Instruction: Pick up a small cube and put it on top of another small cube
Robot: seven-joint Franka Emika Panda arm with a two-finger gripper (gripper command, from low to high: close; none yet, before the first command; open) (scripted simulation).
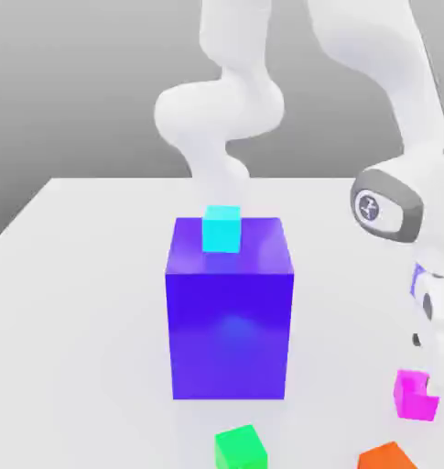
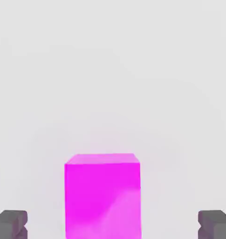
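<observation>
- The pink cube (image 1: 415, 403) sits on the pale table (image 1: 79, 321), low down near the exterior view's right edge, with part of the claw in front of it.
- The claw (image 2: 113, 224) is open, its two grey fingers (image 2: 10, 225) standing wide, one out on each side of the pink cube. In the hand view there is bare space between the cube and each finger, so nothing is gripped.
- The white robot arm (image 1: 385, 55) reaches over from the top and bends down at the exterior view's right, bringing the claw down by the pink cube.
- A big blue block (image 1: 230, 334) stands upright in the middle of the table.
- On top of that block rests a light blue cube (image 1: 222, 231), a bit toward the exterior view's left of the middle.
- A green cube (image 1: 241, 449) lies on the table nearer the camera than the big block, turned slightly at an angle.
- An orange cube (image 1: 386, 457) is also on the table at the bottom of the exterior view, near the pink one but apart from it, and partly cut off.
- Something blue (image 1: 416, 278) peeks out beside the hand; I can't tell what it is.
</observation>
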